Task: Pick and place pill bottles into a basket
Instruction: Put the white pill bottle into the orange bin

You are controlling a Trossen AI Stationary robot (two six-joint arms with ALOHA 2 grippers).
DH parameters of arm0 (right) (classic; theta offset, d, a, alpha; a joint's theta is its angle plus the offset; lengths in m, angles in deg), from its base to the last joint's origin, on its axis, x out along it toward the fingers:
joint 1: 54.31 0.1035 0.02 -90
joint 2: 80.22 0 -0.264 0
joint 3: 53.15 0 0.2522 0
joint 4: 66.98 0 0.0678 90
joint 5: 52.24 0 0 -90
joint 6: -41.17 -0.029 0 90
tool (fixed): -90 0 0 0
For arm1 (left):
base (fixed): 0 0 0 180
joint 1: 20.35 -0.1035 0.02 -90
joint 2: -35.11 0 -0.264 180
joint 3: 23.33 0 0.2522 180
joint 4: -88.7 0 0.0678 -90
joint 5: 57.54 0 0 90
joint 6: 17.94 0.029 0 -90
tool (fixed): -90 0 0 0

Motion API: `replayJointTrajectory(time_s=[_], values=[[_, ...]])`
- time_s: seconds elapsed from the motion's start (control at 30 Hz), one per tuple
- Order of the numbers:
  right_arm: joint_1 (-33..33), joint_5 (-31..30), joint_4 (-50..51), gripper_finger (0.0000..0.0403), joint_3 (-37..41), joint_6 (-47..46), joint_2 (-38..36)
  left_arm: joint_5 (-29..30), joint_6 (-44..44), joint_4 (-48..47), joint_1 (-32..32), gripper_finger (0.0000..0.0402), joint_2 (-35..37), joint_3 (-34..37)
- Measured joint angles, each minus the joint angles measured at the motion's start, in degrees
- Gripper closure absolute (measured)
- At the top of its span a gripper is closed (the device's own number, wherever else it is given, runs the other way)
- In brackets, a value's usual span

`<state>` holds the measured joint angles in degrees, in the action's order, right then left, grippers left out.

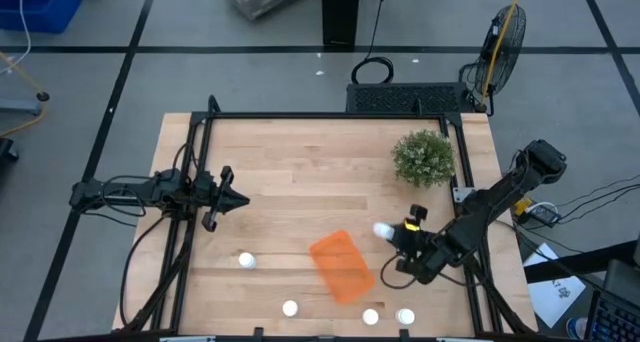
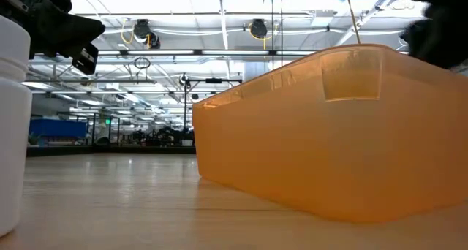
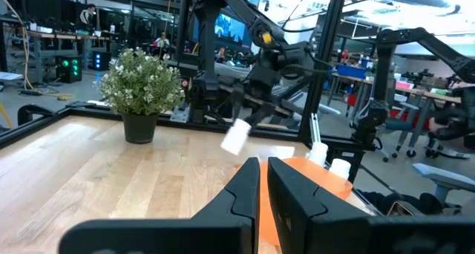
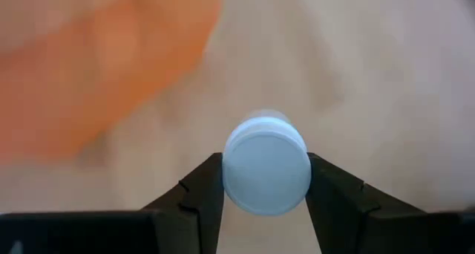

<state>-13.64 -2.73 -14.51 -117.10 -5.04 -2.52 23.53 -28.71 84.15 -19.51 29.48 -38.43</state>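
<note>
My right gripper (image 1: 395, 233) is shut on a small white pill bottle (image 1: 383, 229), just right of the orange basket's (image 1: 342, 267) far end. In the left wrist view the bottle (image 3: 236, 137) hangs tilted in the air. One bottle (image 1: 246, 261) stands on the table left of the basket. Three more (image 1: 290, 308) (image 1: 370, 317) (image 1: 405, 317) stand near the front edge. My left gripper (image 1: 243, 199) is shut and empty, over the table's left half, pointing right. My right gripper pinches the bottle's round side (image 4: 231, 172) between its two fingers (image 4: 204, 183), with one flat round end of the bottle facing the wrist camera. The fingers come slanting from the table's right. The bottle sticks out past the fingertips, tilted and lifted clear of the table.
A green potted plant (image 1: 424, 158) stands at the far right of the table. Black frame rails run along the left (image 1: 180, 252) and far (image 1: 330, 115) edges. In the low view the basket (image 2: 336, 133) fills the right and a bottle (image 2: 11, 126) stands at the left edge.
</note>
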Motion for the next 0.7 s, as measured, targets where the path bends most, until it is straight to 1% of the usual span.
replayJointTrajectory(time_s=[0.07, 0.13, 0.2, 0.23, 0.3, 0.37, 0.43, 0.53, 0.63, 0.7], values=[[-1.4, -3.2, -4.4, 0.0258, 0.0, 6.4, -0.7, 0.0, 0.0, 0.0, 0.0, 0.0369, 0.0, 0.0], [-2.9, -4.3, -11.3, 0.0258, -0.1, 14.4, -0.9, 0.0, 0.0, 0.0, 0.0, 0.0369, 0.0, 0.0], [-4.7, -4.1, -17.6, 0.0258, -0.1, 21.6, -0.9, 0.0, 0.0, 0.0, 0.0, 0.0369, 0.0, 0.0], [-5.8, -3.1, -20.6, 0.0258, -0.1, 24.8, -0.9, 0.0, 0.0, -0.1, 0.0, 0.0369, 0.0, 0.0], [-8.8, 2.5, -26.3, 0.0258, -0.1, 28.8, -1.0, 0.0, 0.0, 0.0, 0.0, 0.0369, 0.0, 0.0], [-11.3, 8.3, -28.6, 0.0258, -0.4, 30.5, -0.9, 0.0, 0.0, 0.0, 0.0, 0.0369, 0.0, 0.0], [-12.8, 10.9, -26.8, 0.0258, -2.2, 31.1, -0.6, 0.0, 0.0, 0.0, 0.0, 0.0369, 0.0, 0.0], [-13.7, 13.3, -21.1, 0.0258, -7.8, 33.0, 2.1, 0.0, 0.0, 0.0, 0.0, 0.0369, 0.0, 0.0], [-13.7, 14.4, -12.2, 0.0258, -16.3, 34.2, 7.4, 0.0, 0.0, 0.0, 0.0, 0.0369, 0.0, 0.0], [-14.4, 18.0, -4.0, 0.0258, -22.6, 33.6, 11.5, 0.0, 0.0, 0.0, 0.0, 0.0369, 0.0, 0.0]])
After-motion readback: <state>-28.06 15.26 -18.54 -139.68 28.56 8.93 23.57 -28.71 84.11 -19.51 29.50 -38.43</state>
